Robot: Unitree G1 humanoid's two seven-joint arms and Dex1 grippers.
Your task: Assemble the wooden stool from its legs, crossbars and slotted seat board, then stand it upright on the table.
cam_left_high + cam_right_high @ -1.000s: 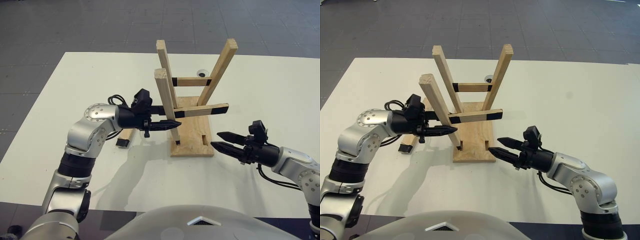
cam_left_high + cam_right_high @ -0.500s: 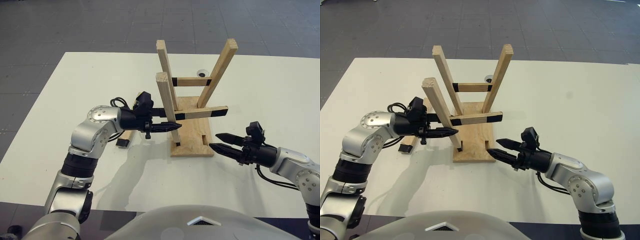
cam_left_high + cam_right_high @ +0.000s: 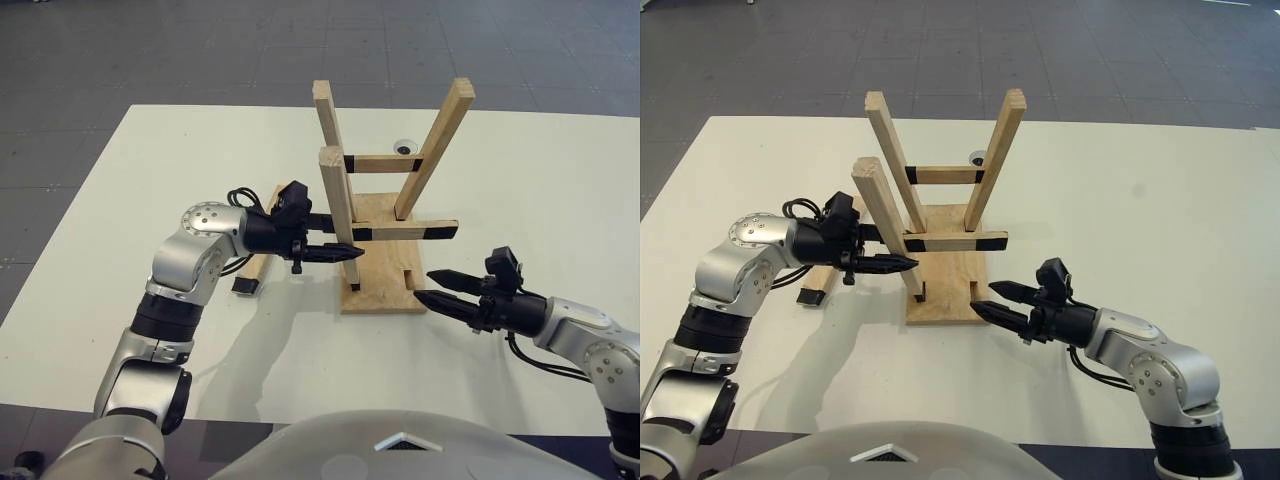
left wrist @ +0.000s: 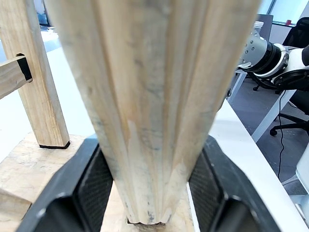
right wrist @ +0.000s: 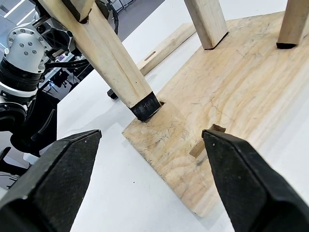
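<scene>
Left gripper (image 3: 336, 238) clamps the near leg (image 3: 335, 190), one finger hidden behind it. Right gripper (image 3: 423, 285) gapes wide just beside the seat board (image 3: 385, 282) corner, well inside the table (image 3: 150, 200) edges.

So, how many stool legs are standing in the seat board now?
3. The far left leg and the far right leg stand at the far end of the seat board. The near left leg stands at its near corner, gripped by the left gripper. None seems hidden.
</scene>
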